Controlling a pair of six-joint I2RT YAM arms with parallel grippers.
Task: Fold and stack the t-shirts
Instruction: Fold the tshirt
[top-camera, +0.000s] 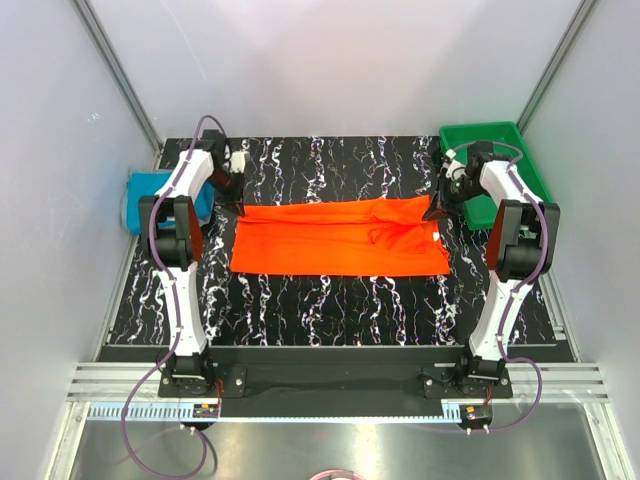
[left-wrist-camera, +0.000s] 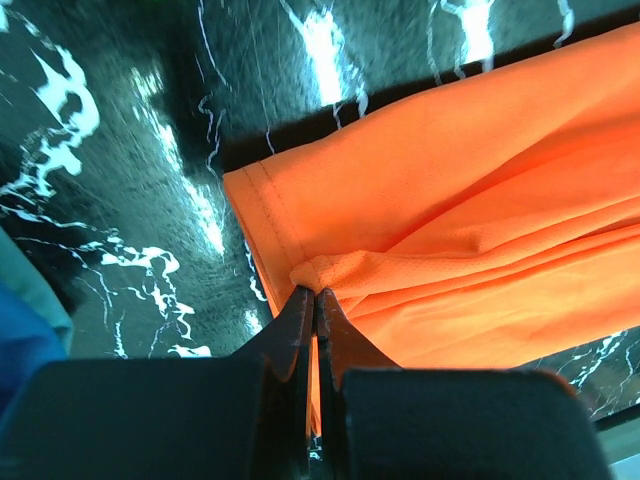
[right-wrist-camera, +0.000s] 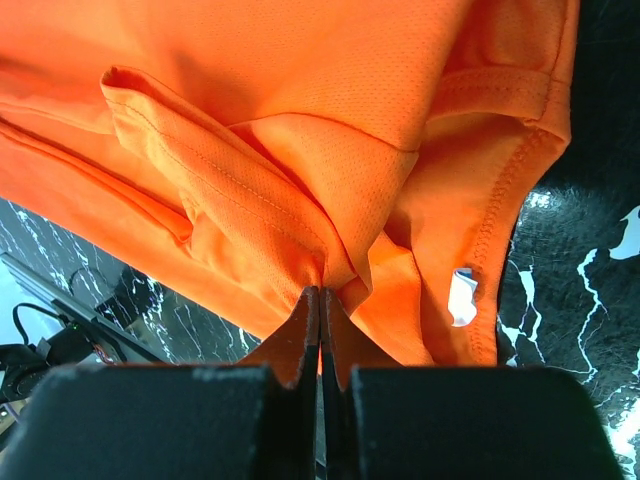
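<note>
Orange shirt flat on table, one end pinched tight by left gripper, other end by right gripper. Blue shirt half hidden behind left arm.

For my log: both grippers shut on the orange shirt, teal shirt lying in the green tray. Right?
No. The top view shows the teal shirt at the table's left edge, not in the green tray. The left gripper and right gripper are shut on the orange shirt.
</note>
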